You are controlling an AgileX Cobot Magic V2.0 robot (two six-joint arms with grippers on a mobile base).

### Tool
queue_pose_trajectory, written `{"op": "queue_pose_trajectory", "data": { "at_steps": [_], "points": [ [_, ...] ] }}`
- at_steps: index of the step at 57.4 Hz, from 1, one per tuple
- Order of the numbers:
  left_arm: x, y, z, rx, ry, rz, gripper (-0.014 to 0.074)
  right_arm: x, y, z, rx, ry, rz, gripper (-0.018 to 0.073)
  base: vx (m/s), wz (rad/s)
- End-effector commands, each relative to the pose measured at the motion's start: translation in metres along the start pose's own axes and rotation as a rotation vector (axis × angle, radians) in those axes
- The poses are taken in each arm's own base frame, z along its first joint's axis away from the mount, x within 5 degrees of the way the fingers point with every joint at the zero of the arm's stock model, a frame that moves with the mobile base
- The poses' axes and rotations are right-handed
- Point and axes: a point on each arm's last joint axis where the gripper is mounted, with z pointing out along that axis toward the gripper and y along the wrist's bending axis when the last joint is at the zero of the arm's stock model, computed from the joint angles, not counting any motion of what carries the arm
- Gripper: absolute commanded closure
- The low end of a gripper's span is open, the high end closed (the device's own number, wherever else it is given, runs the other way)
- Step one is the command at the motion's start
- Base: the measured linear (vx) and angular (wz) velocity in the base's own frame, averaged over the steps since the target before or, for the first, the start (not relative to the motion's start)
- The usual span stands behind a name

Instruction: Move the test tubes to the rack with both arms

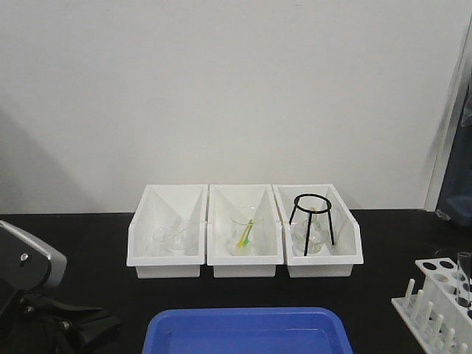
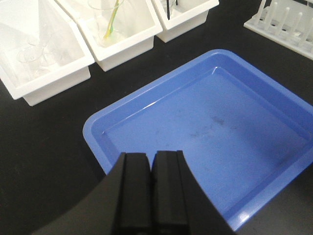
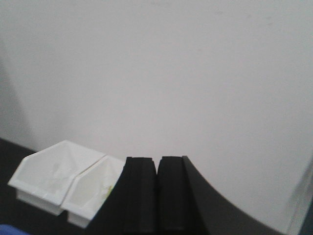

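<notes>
The white rack [image 1: 436, 293] stands at the table's right front, with pegs along its front and round holes on top. One clear test tube [image 1: 463, 279] stands upright in it at the frame's right edge. The rack also shows in the left wrist view [image 2: 286, 23], top right. My left gripper [image 2: 151, 157] is shut and empty, hovering to the left of the blue tray [image 2: 122, 115]. It shows at the lower left of the front view [image 1: 103, 326]. My right gripper [image 3: 157, 162] is shut and empty, raised and facing the white wall. No other tubes show.
Three white slope-fronted bins [image 1: 243, 258] stand in a row at the back. The left one holds small glass beakers [image 1: 168, 237], the middle one a beaker with a yellow-green stick [image 1: 245, 234], the right one a black tripod stand [image 1: 313, 218] over a flask. The blue tray [image 1: 247, 330] sits front centre.
</notes>
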Motion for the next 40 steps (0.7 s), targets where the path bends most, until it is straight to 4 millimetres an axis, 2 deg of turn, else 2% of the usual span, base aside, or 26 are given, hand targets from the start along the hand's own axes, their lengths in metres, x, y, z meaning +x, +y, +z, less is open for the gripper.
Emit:
{"op": "queue_pose_trajectory", "data": {
  "at_steps": [1, 16, 40],
  "points": [
    [-0.017, -0.001, -0.01, 0.012, -0.105, -0.008, 0.0618, -0.006, 0.003, -0.001, -0.044, 0.009, 0.025, 0.0567, 0.0, 0.0],
    [-0.017, -0.001, -0.01, 0.012, -0.105, -0.008, 0.0617, -0.005, 0.014, -0.002, -0.165, 0.017, 0.033, 0.0567, 0.0, 0.0],
    [-0.018, -0.001, -0.01, 0.011, -0.12, -0.007, 0.0617, -0.005, 0.015, -0.002, -0.18, 0.018, 0.033, 0.0567, 0.0, 0.0]
  ]
}}
